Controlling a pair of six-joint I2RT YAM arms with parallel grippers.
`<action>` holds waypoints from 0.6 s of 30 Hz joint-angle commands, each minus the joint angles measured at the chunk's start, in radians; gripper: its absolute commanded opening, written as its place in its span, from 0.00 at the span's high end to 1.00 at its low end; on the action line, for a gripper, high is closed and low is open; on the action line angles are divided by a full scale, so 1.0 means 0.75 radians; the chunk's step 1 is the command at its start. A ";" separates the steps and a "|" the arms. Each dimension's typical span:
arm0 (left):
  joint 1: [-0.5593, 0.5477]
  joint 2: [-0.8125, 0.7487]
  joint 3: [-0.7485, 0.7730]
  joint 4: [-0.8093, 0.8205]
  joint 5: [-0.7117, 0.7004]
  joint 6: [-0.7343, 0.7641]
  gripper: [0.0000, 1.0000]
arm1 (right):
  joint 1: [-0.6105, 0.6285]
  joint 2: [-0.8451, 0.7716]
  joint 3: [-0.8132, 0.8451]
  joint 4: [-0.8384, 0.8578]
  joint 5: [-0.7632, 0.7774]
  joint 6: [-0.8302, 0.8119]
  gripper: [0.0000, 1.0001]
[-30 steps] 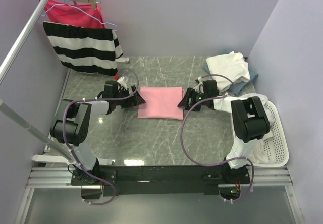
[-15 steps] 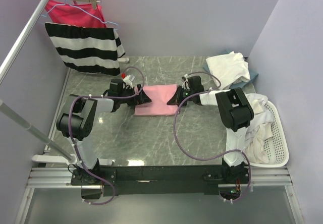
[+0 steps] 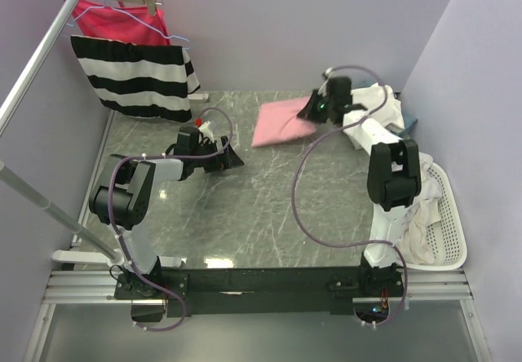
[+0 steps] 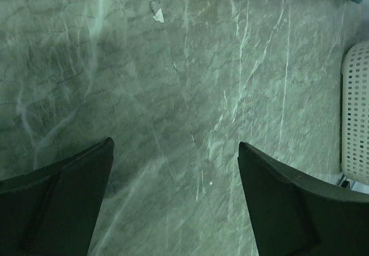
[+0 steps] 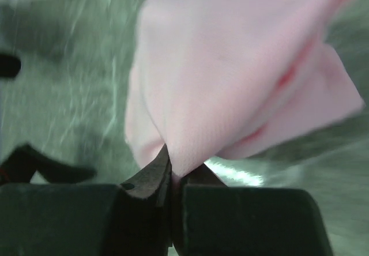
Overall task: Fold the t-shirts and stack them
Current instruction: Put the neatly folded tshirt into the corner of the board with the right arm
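Our right gripper [image 3: 315, 108] clamped on the pink t-shirt [image 3: 281, 122] near the tabletop's [image 3: 269, 211] far edge, our left gripper [image 3: 232, 158] spread wide.

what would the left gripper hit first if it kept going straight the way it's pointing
Probably the tabletop: ahead of the left gripper lies only bare table; the lifted pink t-shirt hangs further on, depth unclear.

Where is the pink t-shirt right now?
In the top view, the pink t-shirt is at the far right of the table, pinched by the right gripper, just left of the cream-white t-shirts.
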 commanded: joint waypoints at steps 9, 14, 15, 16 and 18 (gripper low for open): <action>0.002 -0.020 0.033 -0.021 0.016 0.030 0.05 | -0.411 -0.008 0.313 -0.078 0.506 -0.045 1.00; 0.002 0.006 0.045 -0.023 0.033 0.030 0.04 | -0.484 0.002 0.240 -0.043 0.641 -0.055 1.00; 0.002 0.013 0.045 -0.023 0.037 0.028 0.05 | -0.499 0.002 0.223 -0.057 0.649 -0.039 1.00; 0.002 0.019 0.054 -0.025 0.047 0.028 0.04 | -0.517 0.000 0.209 -0.066 0.702 -0.032 1.00; 0.002 0.043 0.064 -0.030 0.063 0.026 0.05 | -0.536 -0.018 0.156 -0.056 0.707 -0.020 1.00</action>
